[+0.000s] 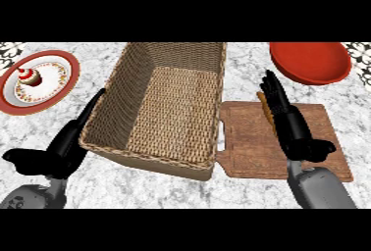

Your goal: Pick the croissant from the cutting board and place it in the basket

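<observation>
Marbled grey-white worktop (pixel 167 188) carries all items. Landmark: the basket (pixel 163 105), a long woven container at the centre, nothing visible inside it.

Cutting board (pixel 250 147): brown wood, lies flat, touching or just beside the basket's right wall. Croissant (pixel 266 109): on the board's far part, about midway between its left and right sides. Only a narrow orange-brown strip shows; the right hand (pixel 286 120) covers the rest.

Right hand: over the board, fingers straight and pressed together, pointing away from the robot, thumb out to the side. The fingers lie along the croissant. Whether they touch it cannot be told. No curl around it is visible.

Left hand (pixel 62 147): left of the basket, fingers straight along the basket's outer wall, holding nothing.

Handling, judged: the croissant is likely light, soft and flaky. It would crush or shed under a hard squeeze. Take hold across the thick middle, fingers on one long side, thumb on the other. The tapered ends are the weaker points.

Other items: a red-rimmed plate (pixel 62 63) with a small cake (pixel 27 77) lies left of the basket; a red bowl (pixel 311 61) lies right of it, beyond the board.
</observation>
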Tool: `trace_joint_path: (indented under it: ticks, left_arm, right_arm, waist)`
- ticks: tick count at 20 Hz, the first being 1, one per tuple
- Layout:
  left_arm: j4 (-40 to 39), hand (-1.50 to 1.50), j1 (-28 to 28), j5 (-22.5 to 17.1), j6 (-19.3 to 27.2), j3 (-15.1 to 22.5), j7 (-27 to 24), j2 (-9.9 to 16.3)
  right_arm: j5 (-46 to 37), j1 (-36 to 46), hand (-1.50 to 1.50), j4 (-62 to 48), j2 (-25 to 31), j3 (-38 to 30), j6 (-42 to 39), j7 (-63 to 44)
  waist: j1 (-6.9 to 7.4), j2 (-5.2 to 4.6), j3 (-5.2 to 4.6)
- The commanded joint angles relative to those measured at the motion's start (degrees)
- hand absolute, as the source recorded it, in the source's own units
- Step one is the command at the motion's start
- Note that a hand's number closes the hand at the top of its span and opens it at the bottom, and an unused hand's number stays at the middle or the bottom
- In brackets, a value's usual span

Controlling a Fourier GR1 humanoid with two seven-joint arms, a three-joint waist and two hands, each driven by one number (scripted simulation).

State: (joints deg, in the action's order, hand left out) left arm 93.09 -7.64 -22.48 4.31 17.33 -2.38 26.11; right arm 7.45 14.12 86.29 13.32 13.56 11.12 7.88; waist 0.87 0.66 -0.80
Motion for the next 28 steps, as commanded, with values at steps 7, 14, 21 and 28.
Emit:
trace_joint_path:
  ticks: [7,14,21,28]
  left_arm:
    - [-2.24,0.0,-1.7,7.25,4.24,-5.4,-1.44,5.78]
    - [-5.44,0.0,-4.34,11.74,3.86,-8.17,0.18,7.05]
    - [-4.93,0.0,-4.31,13.99,6.09,-6.03,1.02,6.0]
    - [-5.1,0.0,-5.1,14.04,4.85,-6.09,-0.14,6.01]
  right_arm:
    - [23.8,5.16,1.5,-1.7,-10.98,-15.03,-2.74,2.16]
    - [20.84,18.0,-1.5,3.39,-8.29,-2.69,-7.86,-16.28]
    - [6.89,27.86,-1.5,-1.28,18.4,-6.38,-13.98,-26.92]
    - [5.96,35.2,-1.5,-6.1,34.76,1.28,-42.71,-29.09]
  waist:
    - [-3.63,-1.28,3.84]
    - [-0.88,-0.54,0.76]
    - [-1.34,-0.5,0.52]
    - [0.85,-1.26,0.62]
